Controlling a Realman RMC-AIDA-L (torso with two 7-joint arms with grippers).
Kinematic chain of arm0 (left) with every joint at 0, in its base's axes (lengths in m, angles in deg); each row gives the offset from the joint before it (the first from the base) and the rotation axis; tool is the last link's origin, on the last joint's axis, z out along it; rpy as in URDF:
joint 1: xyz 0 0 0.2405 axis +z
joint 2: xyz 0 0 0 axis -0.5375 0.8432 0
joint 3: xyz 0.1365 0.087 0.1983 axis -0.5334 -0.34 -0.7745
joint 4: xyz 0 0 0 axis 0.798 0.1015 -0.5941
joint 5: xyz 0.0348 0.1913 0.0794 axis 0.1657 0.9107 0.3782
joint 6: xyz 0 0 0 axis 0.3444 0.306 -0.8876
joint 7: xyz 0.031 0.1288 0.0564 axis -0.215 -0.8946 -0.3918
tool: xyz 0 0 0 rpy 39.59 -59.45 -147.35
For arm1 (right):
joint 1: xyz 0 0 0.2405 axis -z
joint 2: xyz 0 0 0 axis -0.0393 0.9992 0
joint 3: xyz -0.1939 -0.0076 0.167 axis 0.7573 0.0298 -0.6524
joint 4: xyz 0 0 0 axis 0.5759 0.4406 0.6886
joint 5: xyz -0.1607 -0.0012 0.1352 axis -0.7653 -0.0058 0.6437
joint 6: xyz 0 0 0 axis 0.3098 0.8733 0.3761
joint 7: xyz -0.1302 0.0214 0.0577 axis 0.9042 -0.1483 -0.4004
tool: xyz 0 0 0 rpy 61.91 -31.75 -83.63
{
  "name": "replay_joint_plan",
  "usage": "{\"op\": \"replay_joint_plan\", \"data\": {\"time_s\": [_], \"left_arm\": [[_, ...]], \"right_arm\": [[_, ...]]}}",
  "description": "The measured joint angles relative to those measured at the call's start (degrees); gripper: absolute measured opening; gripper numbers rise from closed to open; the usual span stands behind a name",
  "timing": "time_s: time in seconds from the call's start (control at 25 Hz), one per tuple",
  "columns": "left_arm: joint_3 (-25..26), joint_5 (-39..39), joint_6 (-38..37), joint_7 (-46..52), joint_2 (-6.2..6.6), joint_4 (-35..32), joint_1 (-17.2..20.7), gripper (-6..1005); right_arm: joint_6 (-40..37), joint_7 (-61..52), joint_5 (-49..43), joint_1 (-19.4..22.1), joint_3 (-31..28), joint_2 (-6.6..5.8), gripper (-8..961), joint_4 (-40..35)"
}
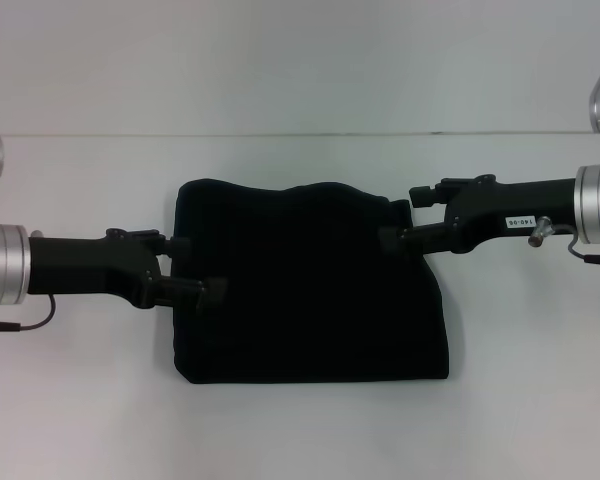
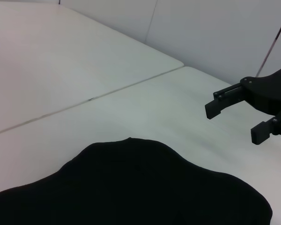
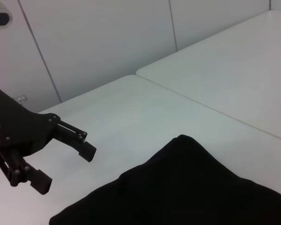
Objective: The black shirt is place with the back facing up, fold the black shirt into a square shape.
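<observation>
The black shirt (image 1: 310, 285) lies folded into a rough square on the white table (image 1: 80, 420). Its far edge is wavy. It also shows in the left wrist view (image 2: 131, 187) and in the right wrist view (image 3: 192, 187). My left gripper (image 1: 198, 270) is open and empty at the shirt's left edge, and shows in the right wrist view (image 3: 63, 164) just clear of the cloth. My right gripper (image 1: 405, 217) is open and empty at the shirt's far right corner, and shows in the left wrist view (image 2: 236, 122) well above the table.
A table seam (image 2: 89, 99) runs across behind the shirt, and pale wall panels (image 3: 107, 42) stand beyond it. Bare white table surface surrounds the shirt on all sides.
</observation>
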Motion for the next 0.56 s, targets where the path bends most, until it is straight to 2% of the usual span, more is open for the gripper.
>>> {"op": "replay_joint_plan", "data": {"time_s": [0.56], "left_arm": [[-0.02,0.32,-0.18,0.03,0.0,-0.32,0.08,945]], "right_arm": [[-0.08,-0.34,0.01,0.19,-0.01,0.0,940,-0.01]]}}
